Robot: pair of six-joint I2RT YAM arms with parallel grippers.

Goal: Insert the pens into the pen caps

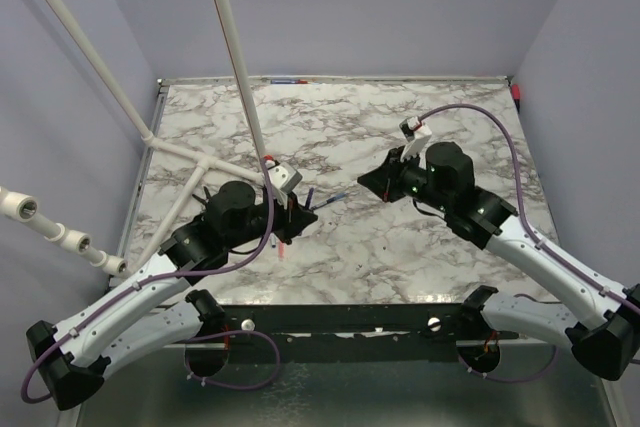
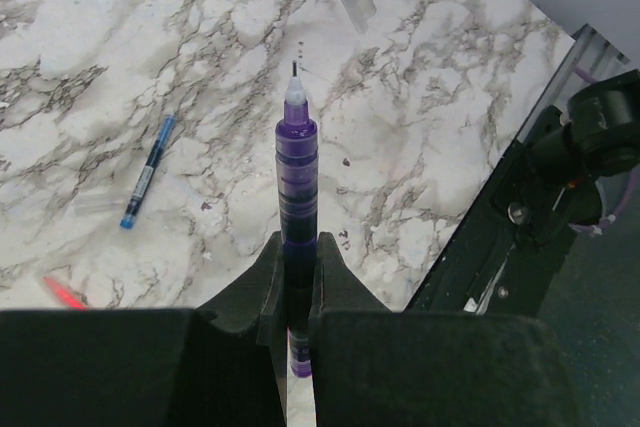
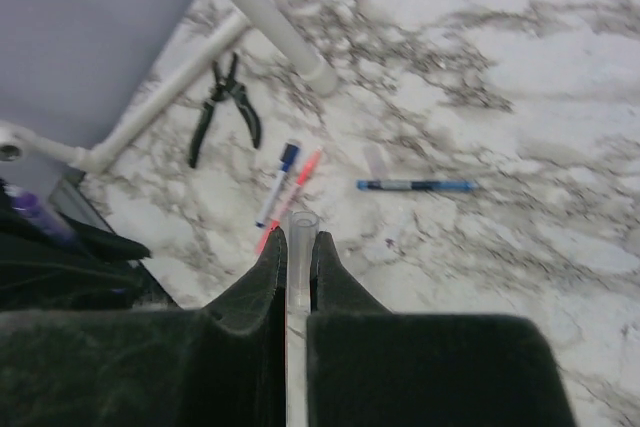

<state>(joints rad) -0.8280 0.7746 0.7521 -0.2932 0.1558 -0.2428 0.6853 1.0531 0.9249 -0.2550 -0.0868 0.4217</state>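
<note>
My left gripper point(image 2: 298, 247) is shut on a dark purple pen point(image 2: 297, 162), which stands crosswise to the gripper. My right gripper point(image 3: 299, 247) is shut on a clear pen cap point(image 3: 301, 222), open end forward; the left wrist view shows that cap point(image 2: 356, 5) just beyond the pen tip, apart from it. A blue pen point(image 3: 415, 185) lies on the marble between the arms, with another clear cap point(image 3: 375, 159) beside it. A red pen point(image 3: 290, 197) and a white-and-blue pen point(image 3: 277, 182) lie side by side. From above, the two grippers point(image 1: 298, 212) point(image 1: 372, 182) face each other.
Long white pipes point(image 1: 235, 57) slant over the left half of the marble table point(image 1: 450, 257). Black pliers point(image 3: 225, 112) lie near the pipes. A black rail point(image 1: 350, 322) runs along the near edge, and grey walls close the sides and back.
</note>
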